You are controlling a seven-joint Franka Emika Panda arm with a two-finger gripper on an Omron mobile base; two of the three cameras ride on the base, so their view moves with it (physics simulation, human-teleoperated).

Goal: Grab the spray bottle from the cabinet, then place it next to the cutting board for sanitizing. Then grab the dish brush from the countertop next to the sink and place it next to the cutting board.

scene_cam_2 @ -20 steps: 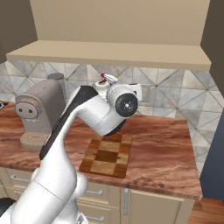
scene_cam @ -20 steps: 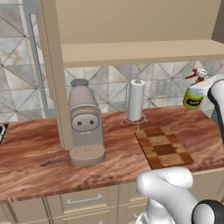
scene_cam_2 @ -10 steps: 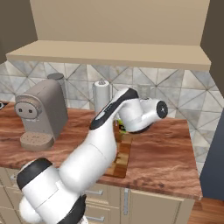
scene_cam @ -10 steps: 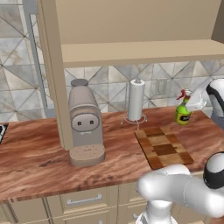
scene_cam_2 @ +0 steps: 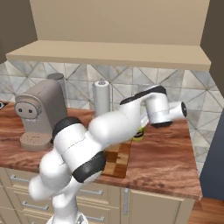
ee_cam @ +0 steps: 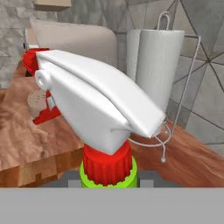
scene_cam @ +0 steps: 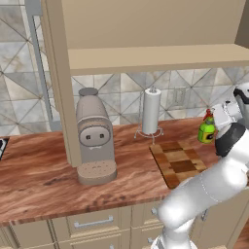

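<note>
The spray bottle (scene_cam: 206, 131), yellow-green with a red nozzle, is upright at counter level just right of the checkered cutting board (scene_cam: 177, 160). I cannot tell whether its base touches the countertop (scene_cam: 44, 175). My gripper (scene_cam: 214, 119) is shut on its top from the right. In the hand view the bottle's white trigger head (ee_cam: 100, 109) and red collar sit close in front of the gripper (ee_cam: 107, 177). From the right base, the bottle (scene_cam_2: 139, 134) peeks out under my forearm beside the cutting board (scene_cam_2: 117, 157). The cabinet (scene_cam: 146, 56) shelf hangs above. The dish brush and sink are out of view.
A grey coffee machine (scene_cam: 95, 136) stands on the counter left of the board. A white paper-towel roll (scene_cam: 151, 111) on a wire stand is behind the board, near the tiled wall. The counter's right end (scene_cam_2: 192, 175) is close to the bottle.
The spray bottle has come down with my gripper from a little above the counter at the right to counter level beside the cutting board's right edge.
</note>
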